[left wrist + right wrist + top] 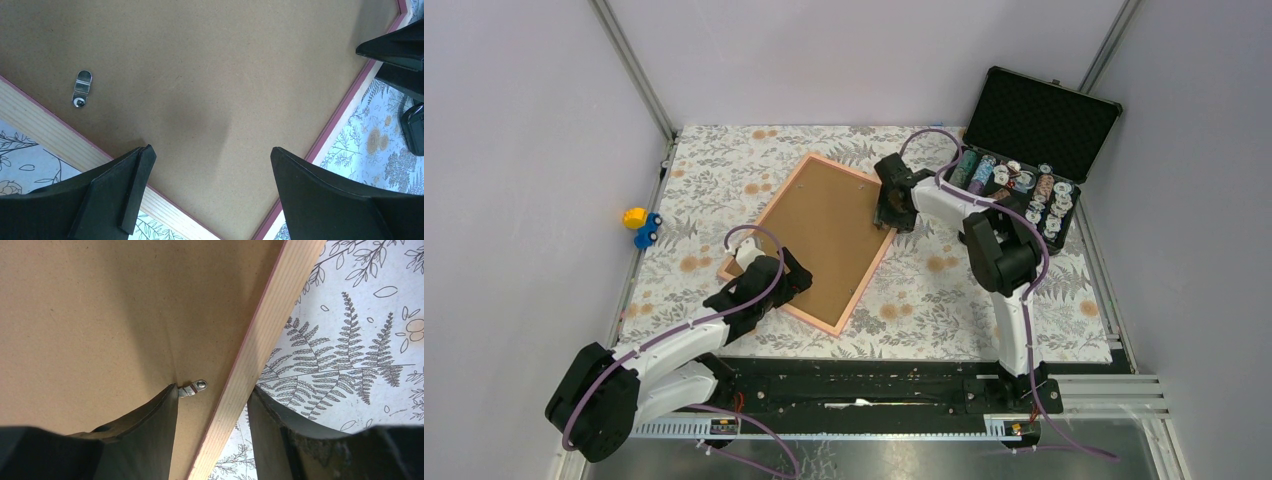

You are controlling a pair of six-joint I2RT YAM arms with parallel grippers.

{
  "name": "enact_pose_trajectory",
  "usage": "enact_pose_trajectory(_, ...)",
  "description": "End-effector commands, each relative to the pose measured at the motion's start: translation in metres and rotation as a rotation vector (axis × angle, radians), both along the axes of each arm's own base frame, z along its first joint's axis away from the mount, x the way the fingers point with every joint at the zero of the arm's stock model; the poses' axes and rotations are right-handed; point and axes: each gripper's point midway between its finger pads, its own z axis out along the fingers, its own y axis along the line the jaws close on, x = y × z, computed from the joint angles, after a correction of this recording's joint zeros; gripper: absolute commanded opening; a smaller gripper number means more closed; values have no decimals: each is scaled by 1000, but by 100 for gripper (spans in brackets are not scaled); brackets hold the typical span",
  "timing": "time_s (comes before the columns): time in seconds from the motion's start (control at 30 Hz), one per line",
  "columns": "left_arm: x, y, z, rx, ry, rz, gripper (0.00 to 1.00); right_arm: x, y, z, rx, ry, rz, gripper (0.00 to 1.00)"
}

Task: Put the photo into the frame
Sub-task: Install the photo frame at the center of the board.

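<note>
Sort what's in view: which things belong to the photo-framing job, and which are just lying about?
Job: frame, back side up; brown backing board; metal clip; left end effector and right end effector, the left open, the right half open. The photo is not visible.
Lying about: open black case of chips; yellow-and-blue toy.

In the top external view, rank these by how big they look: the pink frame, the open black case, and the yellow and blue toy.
1. The frame and the black case, lid up, cover similar areas, so I won't rank one above the other.
2. The toy is by far the smallest.
</note>
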Motion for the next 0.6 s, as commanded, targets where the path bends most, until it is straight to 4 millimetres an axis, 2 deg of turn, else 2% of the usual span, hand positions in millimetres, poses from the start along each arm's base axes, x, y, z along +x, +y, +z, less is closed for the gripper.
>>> enact_pose_trajectory(0.0, -10, 8, -12, 29, 37, 1, 98, -48, -22, -45, -100, 183, 73, 24)
enact_pose_trajectory(0.13, -10, 8, -12, 26, 33, 4, 98, -47, -21, -39, -85, 171, 105, 0)
enact_pose_trajectory(0.43, -10, 8, -12, 25, 32, 1, 98, -37, -33, -21, -62, 142, 223, 0)
enact_pose_trajectory(0.57, -10, 8, -12, 24, 33, 0, 98, -37, -43, -22, -133, 195, 339, 0)
